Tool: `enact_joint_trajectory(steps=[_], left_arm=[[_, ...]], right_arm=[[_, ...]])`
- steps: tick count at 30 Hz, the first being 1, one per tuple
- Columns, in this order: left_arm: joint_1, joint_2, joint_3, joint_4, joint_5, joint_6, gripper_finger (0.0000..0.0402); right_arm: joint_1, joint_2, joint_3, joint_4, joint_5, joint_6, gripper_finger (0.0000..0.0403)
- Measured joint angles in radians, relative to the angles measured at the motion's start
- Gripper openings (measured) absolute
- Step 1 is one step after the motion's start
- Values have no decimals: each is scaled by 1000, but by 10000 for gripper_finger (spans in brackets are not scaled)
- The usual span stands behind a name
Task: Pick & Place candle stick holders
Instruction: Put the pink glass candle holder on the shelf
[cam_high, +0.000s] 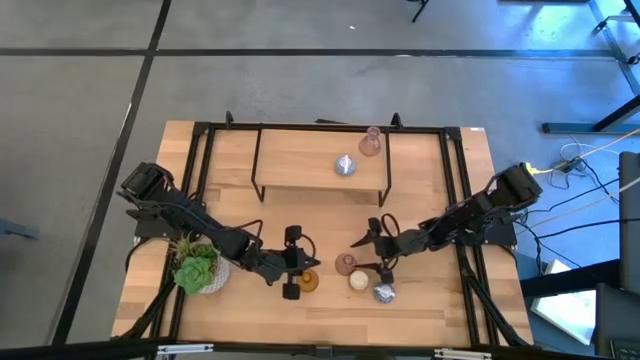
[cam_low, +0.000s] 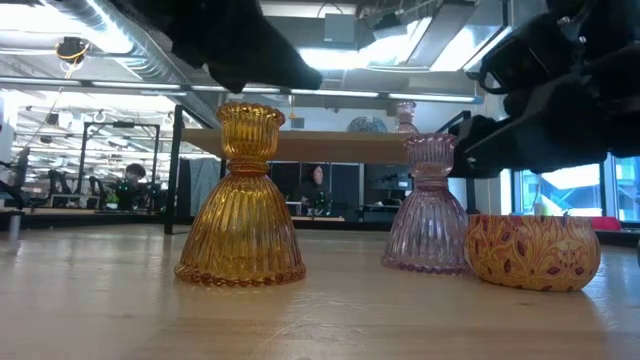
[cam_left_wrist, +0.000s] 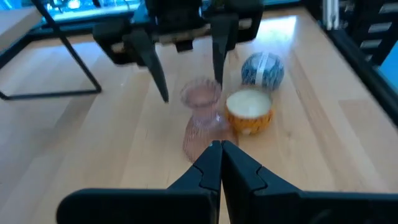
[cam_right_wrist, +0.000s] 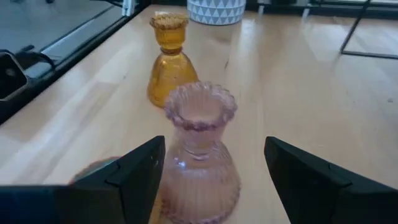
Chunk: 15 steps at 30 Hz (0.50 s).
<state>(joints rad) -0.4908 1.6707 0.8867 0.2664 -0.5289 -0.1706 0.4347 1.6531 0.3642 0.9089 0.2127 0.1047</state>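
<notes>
The right gripper (cam_right_wrist: 214, 168) is seen spread wide, one finger on each side of the pink holder (cam_right_wrist: 199, 155), which stands upright between them near the table's front edge; whether the pads are touching the glass yet cannot be told, so no grasp is counted. The left gripper (cam_left_wrist: 221, 163) is clenched on nothing, its fingertips pressed together, and is parked just beside the amber holder (cam_low: 242, 200), pointed across at the pink one.

The pink holder is judged to be ribbed pressed glass: stiff, fairly weighty for its size, brittle and slick. A bell-shaped base is carried below a narrow waist and a scalloped cup. The waist, or the upper bell just beneath it, is reckoned the best place to be taken, since the flare above would stop it slipping down through the fingers; the thin frilled rim is best left alone.

Just beside it a cream-filled patterned bowl holder (cam_left_wrist: 249, 112) is set, and a silvery glass holder (cam_left_wrist: 262, 69) next to that, so a careless sideways move could knock glass on glass. Two more holders (cam_high: 357, 153) are already seen on the raised shelf (cam_high: 300, 180) at the back.
</notes>
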Motion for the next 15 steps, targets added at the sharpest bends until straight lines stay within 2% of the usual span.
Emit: enact_joint_trajectory(steps=[4,15], left_arm=[[0,0,0,5,0,2,2],[0,0,0,22,0,9,2]], right_arm=[[-3,0,12,-21,-60,23,279],[-17,25,53,-28,-83,-26,280]])
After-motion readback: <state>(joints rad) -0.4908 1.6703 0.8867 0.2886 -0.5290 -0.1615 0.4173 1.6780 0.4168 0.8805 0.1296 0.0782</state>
